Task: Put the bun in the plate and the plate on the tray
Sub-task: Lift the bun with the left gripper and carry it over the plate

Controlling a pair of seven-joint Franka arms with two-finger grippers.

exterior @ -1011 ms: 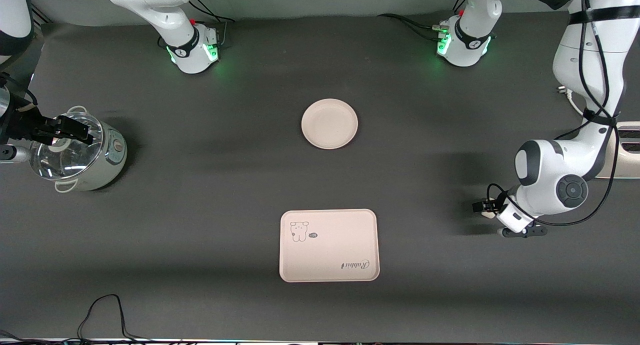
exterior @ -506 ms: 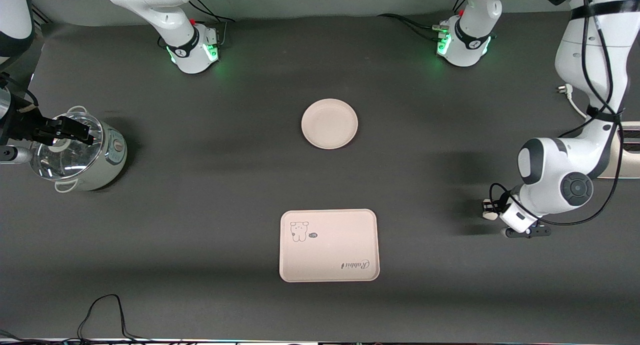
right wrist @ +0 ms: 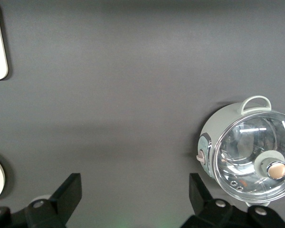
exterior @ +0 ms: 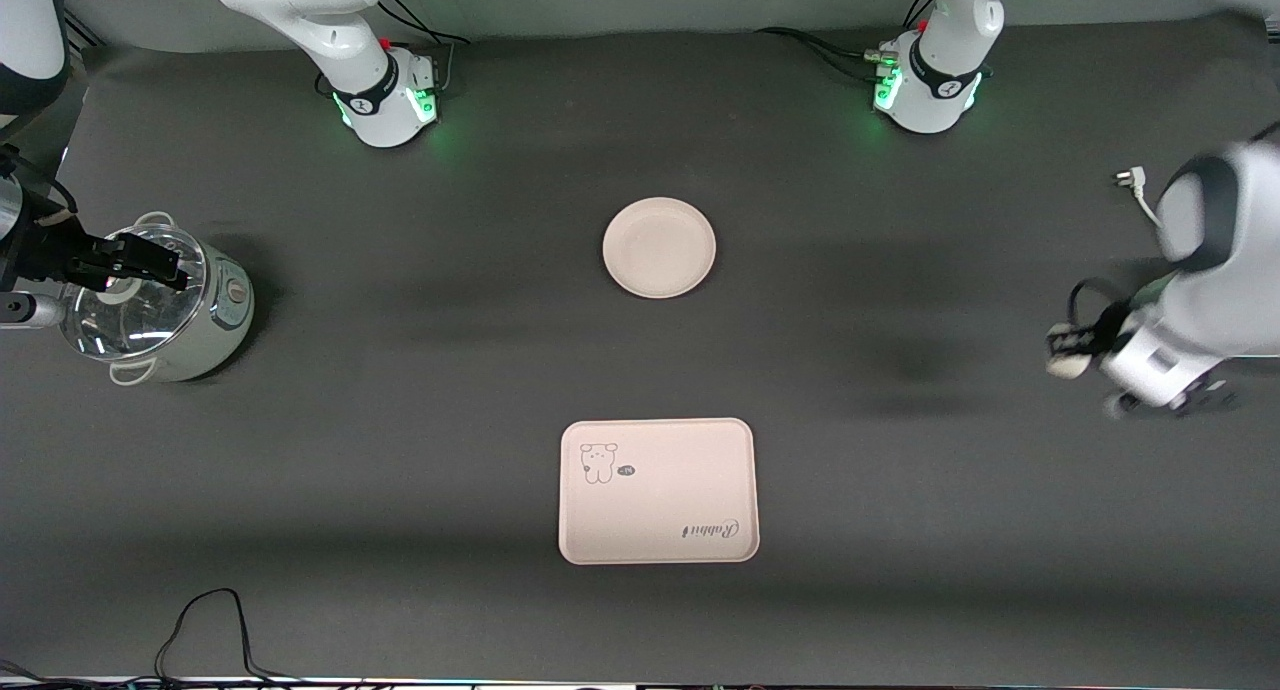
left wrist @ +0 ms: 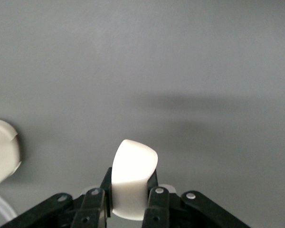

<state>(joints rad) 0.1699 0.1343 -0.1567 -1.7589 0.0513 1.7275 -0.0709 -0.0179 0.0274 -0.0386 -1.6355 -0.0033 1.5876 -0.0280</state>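
Observation:
The off-white bun (exterior: 1067, 362) is gripped in my left gripper (exterior: 1066, 350), held in the air over bare table at the left arm's end. In the left wrist view the bun (left wrist: 132, 173) stands between the two black fingers of the gripper (left wrist: 130, 185). The round cream-pink plate (exterior: 659, 247) lies in the middle of the table. The tray (exterior: 657, 491) with the rabbit drawing lies nearer the front camera than the plate. My right gripper (exterior: 150, 260) is open and empty, up over the pot, waiting; it shows wide open in the right wrist view (right wrist: 133, 199).
A pale green pot with a glass lid (exterior: 152, 308) stands at the right arm's end and shows in the right wrist view (right wrist: 249, 156). A plug and cable (exterior: 1132, 182) lie at the left arm's end. A cream object (left wrist: 1, 156) sits near the bun.
My left gripper has swung with the bun toward the left arm's end of the table and farther up the front view. The right arm has not moved.

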